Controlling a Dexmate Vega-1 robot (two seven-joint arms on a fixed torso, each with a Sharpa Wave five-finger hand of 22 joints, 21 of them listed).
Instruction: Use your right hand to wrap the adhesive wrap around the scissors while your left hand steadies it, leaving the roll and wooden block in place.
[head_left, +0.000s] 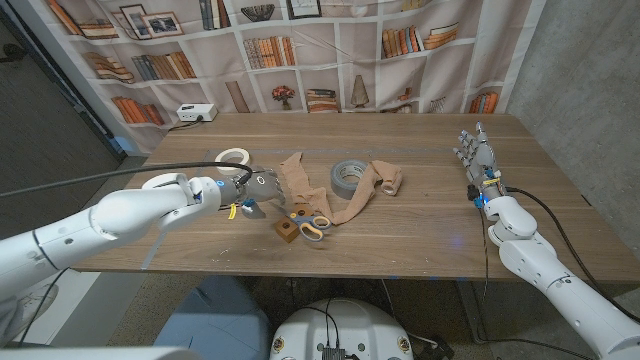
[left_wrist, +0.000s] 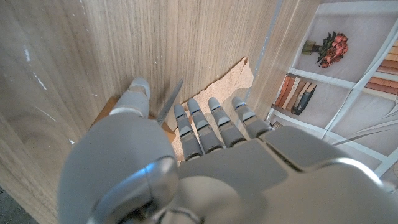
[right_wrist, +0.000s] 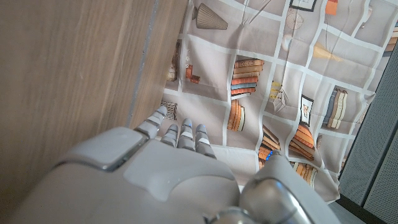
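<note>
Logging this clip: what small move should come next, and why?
Probably bring the right hand in toward the scissors. It stands open at the table's far right, away from the tan wrap, while the left hand is already at the scissors.

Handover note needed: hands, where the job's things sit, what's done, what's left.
Left hand: at the scissors' blade end, fingers above the table beside the tan adhesive wrap; a grip can't be confirmed.
Right hand: open, holding nothing, far right of the table.
Wooden block sits by the scissors' handles; the wrap's roll lies at the strip's far end.
Done: wrap unrolled across the table.
Left: right hand comes over and wraps the scissors.
</note>
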